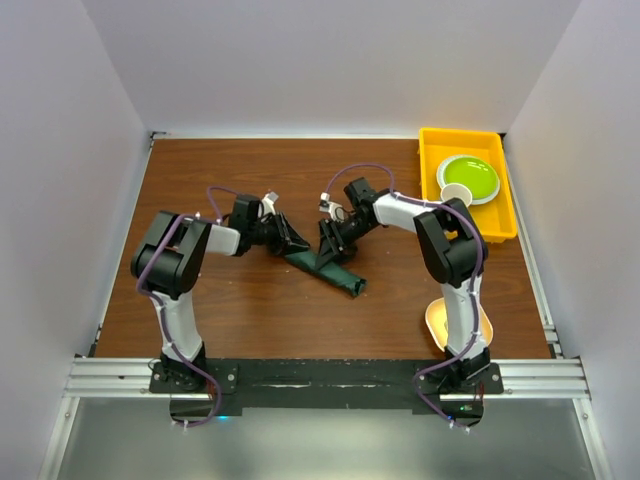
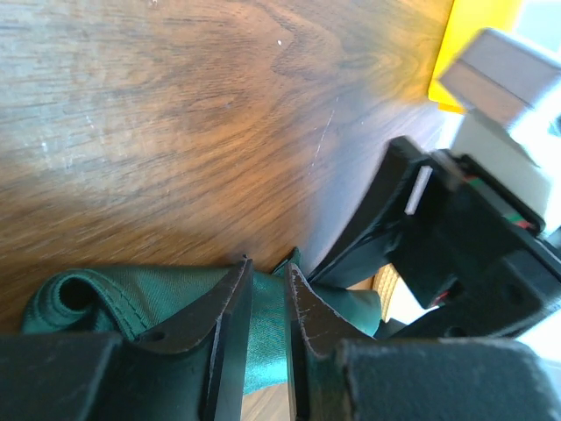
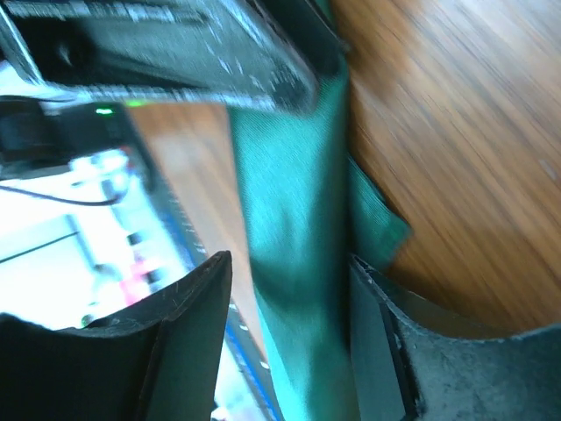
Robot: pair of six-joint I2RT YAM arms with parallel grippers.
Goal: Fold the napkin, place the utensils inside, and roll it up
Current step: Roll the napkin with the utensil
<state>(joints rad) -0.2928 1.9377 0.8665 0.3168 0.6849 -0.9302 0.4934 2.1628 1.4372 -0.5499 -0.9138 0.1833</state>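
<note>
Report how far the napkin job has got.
Done: the napkin lies as a narrow, partly rolled bundle on the table. In hand: the left end effector pinches one end; the right end effector stands open around the cloth. Left: finishing the roll. No spoon shows; whether it is inside cannot be told.

The left arm (image 1: 172,262) and right arm (image 1: 452,250) rise from the bottom of the overhead view, elbows high, forearms angled inward so the wrists nearly meet at centre frame. The left pincer (image 1: 292,240) points right, its fingers (image 2: 230,324) drawn close with a slim gap, nipping the napkin (image 2: 158,294). The right pincer (image 1: 327,255) tips down-left, its fingers (image 3: 188,324) spread wide apart.
</note>
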